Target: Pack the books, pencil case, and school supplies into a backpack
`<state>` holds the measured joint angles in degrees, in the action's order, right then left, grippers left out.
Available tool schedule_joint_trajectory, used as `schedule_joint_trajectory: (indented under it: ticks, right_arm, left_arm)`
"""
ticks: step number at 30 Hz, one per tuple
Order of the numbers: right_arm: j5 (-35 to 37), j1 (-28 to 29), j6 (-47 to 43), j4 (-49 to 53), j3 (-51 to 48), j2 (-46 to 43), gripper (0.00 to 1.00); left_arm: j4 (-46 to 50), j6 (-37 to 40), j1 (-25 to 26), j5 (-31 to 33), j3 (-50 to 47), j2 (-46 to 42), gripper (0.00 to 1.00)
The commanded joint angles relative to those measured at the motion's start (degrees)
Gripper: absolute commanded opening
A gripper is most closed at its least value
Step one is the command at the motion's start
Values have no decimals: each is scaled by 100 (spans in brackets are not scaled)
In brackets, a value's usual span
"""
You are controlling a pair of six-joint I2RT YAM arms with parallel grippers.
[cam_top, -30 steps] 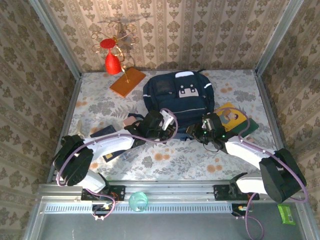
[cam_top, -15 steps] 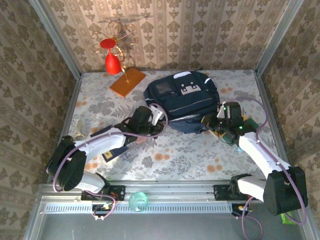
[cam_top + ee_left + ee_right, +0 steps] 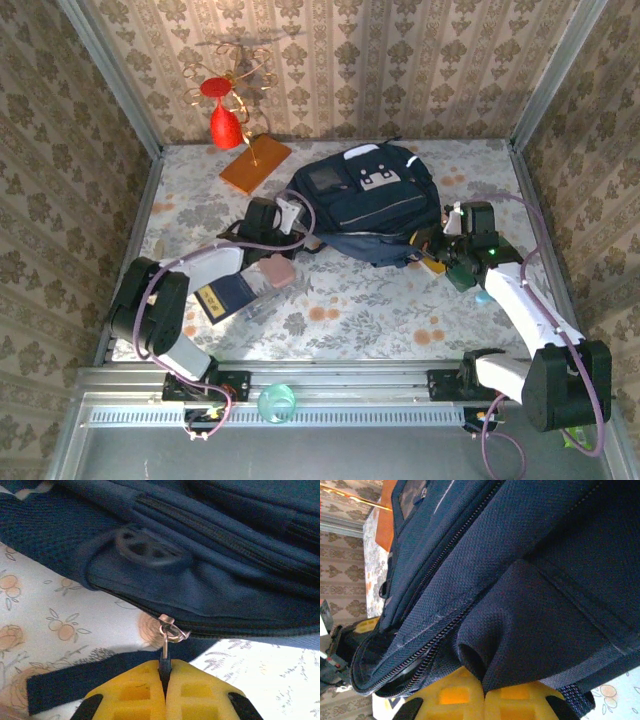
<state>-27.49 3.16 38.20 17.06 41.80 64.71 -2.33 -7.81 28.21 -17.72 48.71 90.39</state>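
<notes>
Overhead, floral table, damask walls — left gripper pinches zipper pull, right gripper pinches backpack fabric.

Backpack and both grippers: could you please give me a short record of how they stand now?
backpack: lying on table, far centre
left gripper: shut on zipper pull
right gripper: shut on a fold of backpack fabric
pencil case: on table, outside backpack
navy book: on table, left of pencil case
</notes>
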Motion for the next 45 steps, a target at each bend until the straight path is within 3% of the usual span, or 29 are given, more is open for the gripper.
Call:
schedule_joint_trajectory:
  ticks: [1, 21, 23, 25, 29, 32, 35, 39, 45]
  right_arm:
    - [217, -158, -272, 75, 369, 9, 0]
    - [36, -147, -480, 24, 236, 18, 0]
    - [-48, -108, -320, -203, 91, 11, 0]
    - [-66, 10, -111, -482, -121, 24, 0]
    - [282, 555, 166, -1141, -626, 14, 0]
    - [716, 903, 295, -1527, -1034, 33, 0]
    - [1122, 1049, 521, -1732, -1400, -22, 0]
    - [1576, 1276, 709, -1768, -1750, -157, 0]
    - [1703, 1411, 808, -1934, -2027, -110, 0]
  left_arm:
    - [-120, 61, -438, 200, 206, 143, 0]
    - [-392, 78, -1002, -133, 801, 1138, 0]
    - [-461, 23, -1001, -128, 666, 1004, 13]
    - [-403, -111, -1001, -134, 473, 705, 33]
    - [-413, -483, -970, -635, -119, -127, 50]
    - [-479, -466, -602, -774, -329, -636, 63]
    - [-121, 94, 236, -468, -23, -710, 74]
    - [632, 849, 1068, -295, 879, -55, 76]
    - [1748, 1657, 1722, 370, 2330, 1213, 80]
